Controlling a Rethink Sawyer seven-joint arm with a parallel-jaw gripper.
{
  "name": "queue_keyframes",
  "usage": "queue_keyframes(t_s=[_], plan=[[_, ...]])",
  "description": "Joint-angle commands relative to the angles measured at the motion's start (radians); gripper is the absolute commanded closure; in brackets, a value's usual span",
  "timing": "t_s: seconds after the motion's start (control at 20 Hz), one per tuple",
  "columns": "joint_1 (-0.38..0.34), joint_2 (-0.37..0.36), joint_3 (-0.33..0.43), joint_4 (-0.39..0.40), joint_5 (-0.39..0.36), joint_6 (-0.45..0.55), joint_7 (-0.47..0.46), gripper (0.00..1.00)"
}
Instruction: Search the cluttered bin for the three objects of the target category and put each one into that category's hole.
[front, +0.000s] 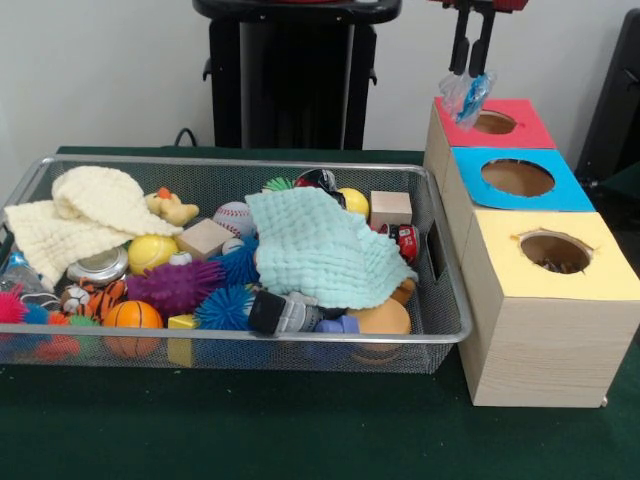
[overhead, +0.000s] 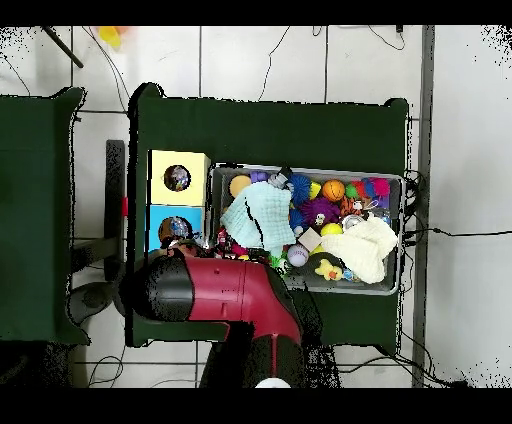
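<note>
Blue-white packet (front: 467, 97) pinched in the gripper (front: 470, 72), upper right, above three boxes (front: 545, 300); two cloths in the bin (front: 448, 300).

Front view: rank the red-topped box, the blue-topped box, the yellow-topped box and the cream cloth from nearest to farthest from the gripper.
The gripper hangs at top right, shut on a light-blue packet.
1. Red-topped box: just under the gripper, at the far end of the row.
2. Blue-topped box: middle of the row.
3. Yellow-topped box: near end of the row.
4. Cream cloth: far left of the bin.
</note>
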Motion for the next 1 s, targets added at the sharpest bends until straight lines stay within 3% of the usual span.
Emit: queue_keyframes(t_s=[0.05, 0.45, 1.0], plan=[[0.046, 0.066, -0.043, -0.064, 0.052, 0.033, 0.304, 1.0], [0.13, 0.11, -0.089, -0.102, 0.086, 0.026, 0.364, 1.0], [0.15, 0.18, -0.101, -0.194, 0.118, 0.051, 0.356, 1.0]])
